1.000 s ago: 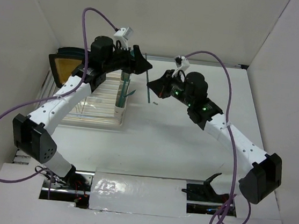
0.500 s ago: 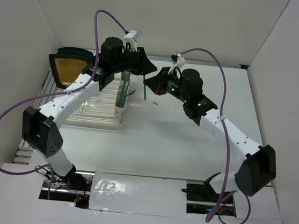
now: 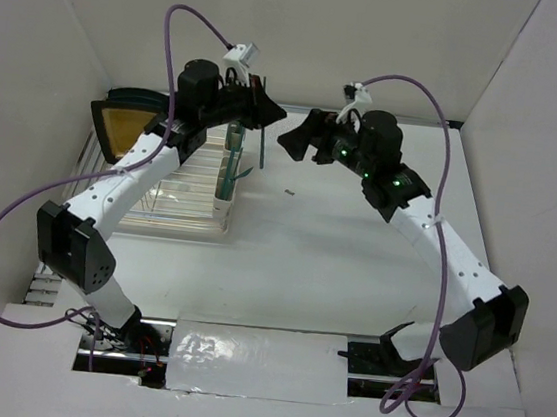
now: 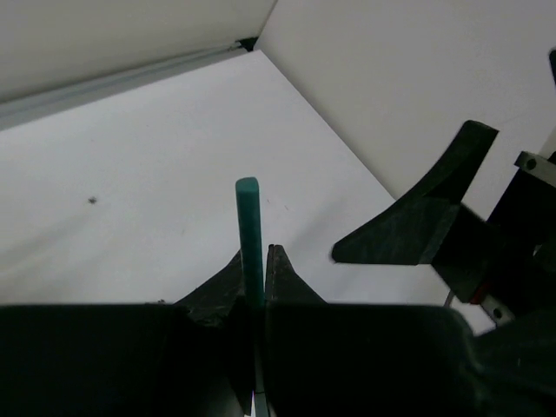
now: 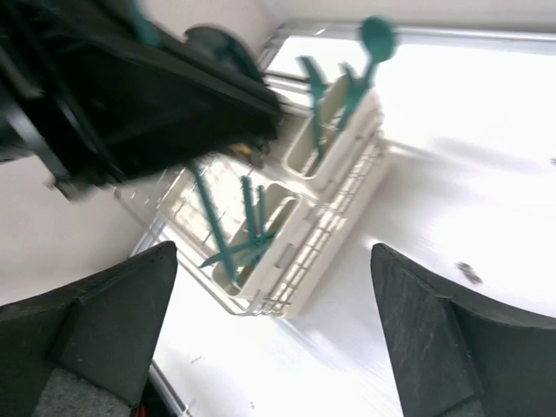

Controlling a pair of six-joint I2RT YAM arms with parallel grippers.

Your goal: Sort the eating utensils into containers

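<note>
One teal utensil [image 3: 263, 146] hangs upright above the counter [image 3: 352, 267]. The left jaws are closed tight on its upper part. In the left wrist view the same utensil [image 4: 248, 226] shows a flat, rounded end poking out past the two fingers [image 4: 217, 282] pressed against its sides. Which kind of utensil it is I cannot tell.

At about 8 o'clock from it in the top view stand the containers [image 3: 227, 177], cream-white cups joined in a row along the right edge of a clear wire rack [image 3: 159, 200]. More teal utensils [image 5: 248, 230] stand or lean inside the cups, among them a spoon [image 5: 373, 43] with its bowl up in the far one.

The right jaws sit near the held piece at its 3 o'clock, apart from it, spread wide and holding nothing. Their fingers [image 5: 113, 321] frame the right wrist view.

A tiny dark speck [image 3: 288, 192] lies on the counter at 5 o'clock from the hanging utensil. A yellow-and-black plate [image 3: 127, 123] stands at the rack's 10 o'clock corner.
</note>
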